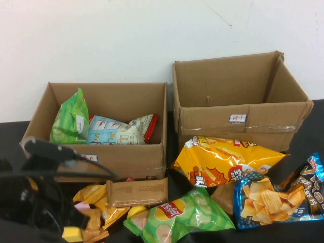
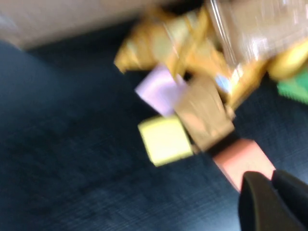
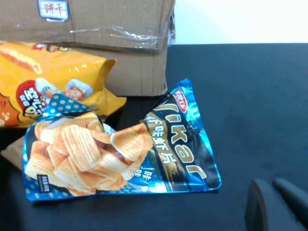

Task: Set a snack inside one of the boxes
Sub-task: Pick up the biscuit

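The green Lay's bag (image 1: 183,214) lies flat on the black counter (image 1: 304,230) at the front, logo up, its edge touching the brown wrapped snack bar (image 1: 137,192) and just beside the heap of small gold-wrapped sweets (image 1: 97,202); a second green bag (image 1: 70,119) already stands inside the lower cardboard box (image 1: 126,159), against its left wall beside a pale blue packet (image 1: 107,130); the taller taped box (image 1: 243,121) stands to the right, with the orange-yellow bag (image 1: 223,159) leaning at its front and the blue Vikar chip bag (image 3: 120,149) beyond that.

My left gripper (image 2: 274,202) hangs low over the counter near the sweets and a yellow block (image 2: 166,140); the wrist picture is smeared, but its fingers seem nearly together with nothing between them. My right gripper (image 3: 276,204) sits just off the corner of the blue bag, carrying nothing, and it is fully closed.

The risks, as I judge them: the left arm hovers over the wrong clutter, so a grab here could take sweets instead; the green bag is puffy and slick, so a pinch on its middle may slip; lifting it could drag the snack bar along.
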Robot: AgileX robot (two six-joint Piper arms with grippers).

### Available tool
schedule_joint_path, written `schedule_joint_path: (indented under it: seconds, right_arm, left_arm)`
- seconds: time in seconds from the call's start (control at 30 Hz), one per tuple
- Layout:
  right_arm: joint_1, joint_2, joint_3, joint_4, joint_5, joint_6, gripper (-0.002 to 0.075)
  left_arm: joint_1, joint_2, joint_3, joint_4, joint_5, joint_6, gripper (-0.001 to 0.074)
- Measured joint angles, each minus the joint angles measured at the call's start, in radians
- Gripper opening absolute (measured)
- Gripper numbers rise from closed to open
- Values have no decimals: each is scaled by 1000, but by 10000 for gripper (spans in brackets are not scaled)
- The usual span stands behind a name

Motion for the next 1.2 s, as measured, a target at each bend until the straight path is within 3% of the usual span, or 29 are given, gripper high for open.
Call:
schedule_joint_path:
  seconds: [0.1, 0.27, 0.4, 0.53, 0.9, 1.2]
  right_arm:
    - [0, 0, 0, 0, 0, 0, -1]
    - [0, 0, 0, 0, 0, 0, -1]
    - [0, 0, 0, 0, 0, 0, -1]
    - [0, 0, 0, 0, 0, 0, -1]
    - [0, 0, 0, 0, 0, 0, -1]
    - [0, 0, 0, 0, 0, 0, -1]
  left_arm:
    - [0, 30, 42, -80, -48, 64, 203]
    - [0, 121, 56, -149, -193, 86, 544]
    - [0, 216, 56, -174, -288, 90, 623]
    - [0, 324, 56, -199, -360, 92, 600]
    - [0, 470, 56, -281, -519, 97, 430]
    - [0, 470, 56, -290, -526, 98, 58]
